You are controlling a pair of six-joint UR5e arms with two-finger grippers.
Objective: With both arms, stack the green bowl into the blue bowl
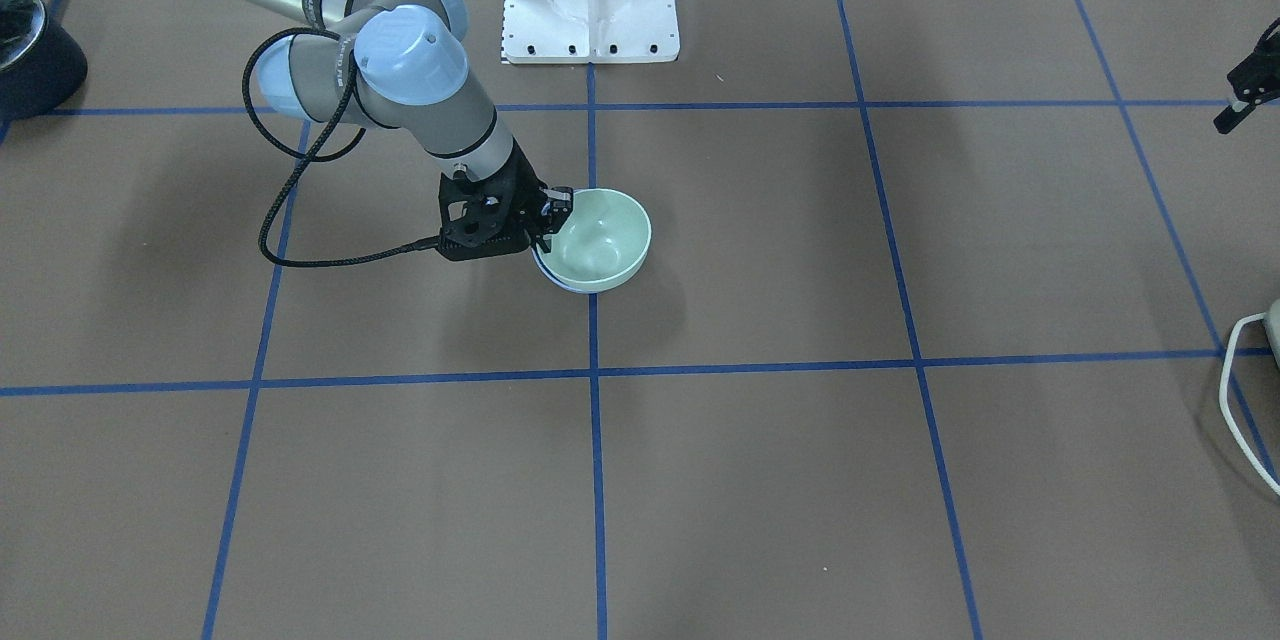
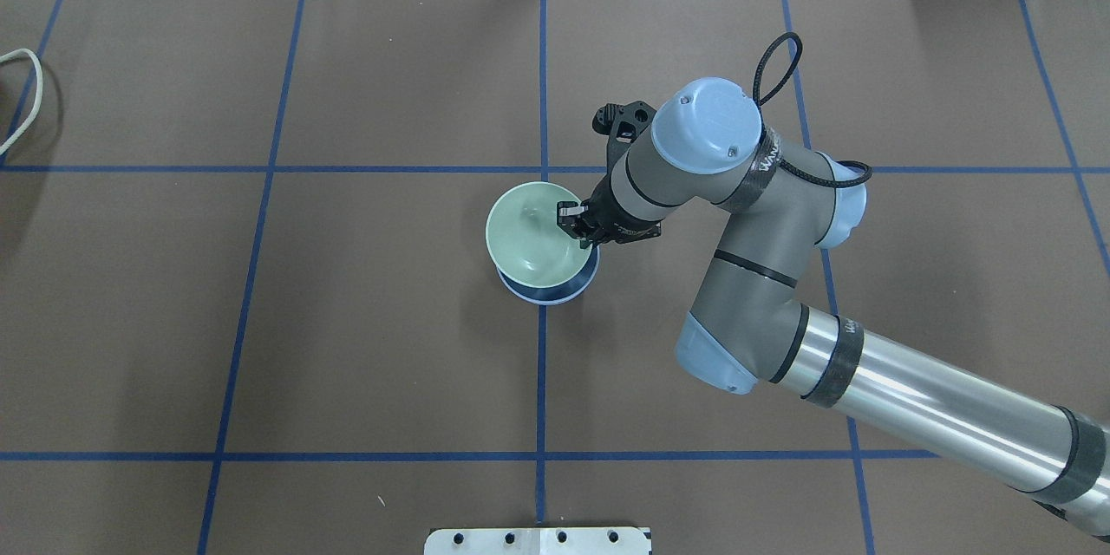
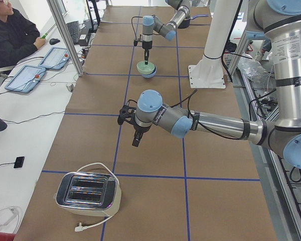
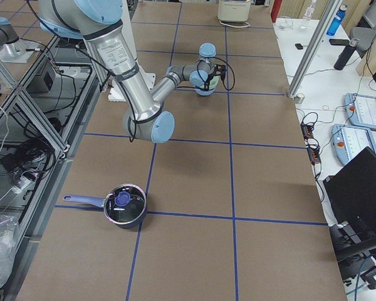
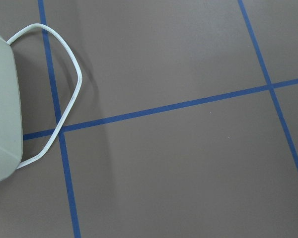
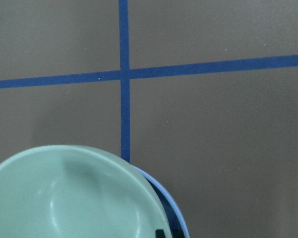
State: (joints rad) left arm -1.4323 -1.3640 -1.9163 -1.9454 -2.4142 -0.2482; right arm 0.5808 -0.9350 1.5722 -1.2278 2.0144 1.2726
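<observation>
Brown papered counter (image 2: 347, 321) carries a glossy periwinkle-blue bowl (image 2: 564, 288), with a pale mint-green bowl (image 2: 529, 234) tilted and off-centre in it. The right arm's fingers (image 2: 571, 217) pinch its rim. Released askew, it could rock or slide out. Whether the left arm's fingers (image 1: 1245, 90) are spread, I cannot tell.

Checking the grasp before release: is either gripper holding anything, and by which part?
The right gripper pinches the green bowl by its rim, one finger inside. The left gripper holds nothing.
</observation>
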